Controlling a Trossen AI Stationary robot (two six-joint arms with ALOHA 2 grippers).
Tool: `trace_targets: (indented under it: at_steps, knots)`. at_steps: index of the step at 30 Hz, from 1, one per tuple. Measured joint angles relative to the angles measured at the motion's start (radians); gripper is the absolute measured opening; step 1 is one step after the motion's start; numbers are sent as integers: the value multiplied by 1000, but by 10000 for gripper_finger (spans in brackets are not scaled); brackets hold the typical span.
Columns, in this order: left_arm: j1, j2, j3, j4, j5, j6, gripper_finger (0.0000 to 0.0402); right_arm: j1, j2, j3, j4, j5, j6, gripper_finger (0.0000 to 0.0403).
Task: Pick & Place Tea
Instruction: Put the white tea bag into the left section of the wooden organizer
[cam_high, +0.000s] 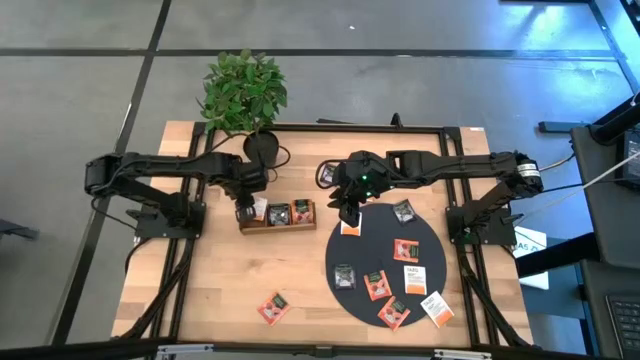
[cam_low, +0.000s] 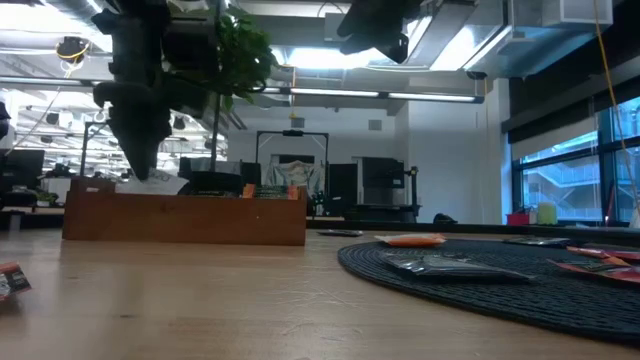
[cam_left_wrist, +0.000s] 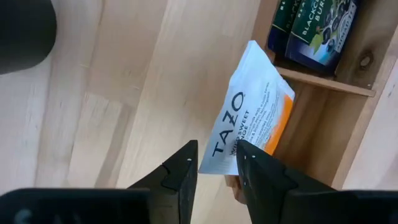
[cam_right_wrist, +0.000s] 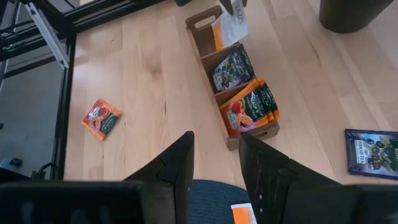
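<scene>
My left gripper (cam_high: 246, 211) stands over the left end compartment of the brown wooden tray (cam_high: 277, 226), part open above a white tea sachet with orange print (cam_left_wrist: 249, 112). The middle compartment holds dark sachets (cam_right_wrist: 231, 65) and the right one red-orange sachets (cam_right_wrist: 252, 106). My right gripper (cam_high: 347, 214) is open and empty, hovering above the far-left rim of the black round mat (cam_high: 352, 300), over a white-orange sachet (cam_high: 350, 229) lying flat there. Several more sachets lie flat on the mat, among them a dark one (cam_high: 403, 211) and a red one (cam_high: 402, 248). My left gripper is part open at one edge of the white sachet, coming from above and pointing down. The sachet leans tilted below the fingers. Its lower part (cam_right_wrist: 225, 34) reaches into the tray's end compartment.
A red-orange sachet (cam_high: 273, 307) lies alone on the bare wood near the table's near edge. A potted plant (cam_high: 245, 95) stands at the far edge behind the tray, its dark pot (cam_high: 260, 145) close to the left arm. Open wood lies left of the tray.
</scene>
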Motion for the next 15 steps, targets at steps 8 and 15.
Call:
trace_targets:
  at_steps: [8, 15]
  knots:
    - [-16, 0, 0, 0, 33, -40, 111, 0, 0, 0, 0, 7, 1, 129]
    - [-48, 0, 0, 0, 42, -112, 108, 0, 0, 0, 0, 7, 0, 129]
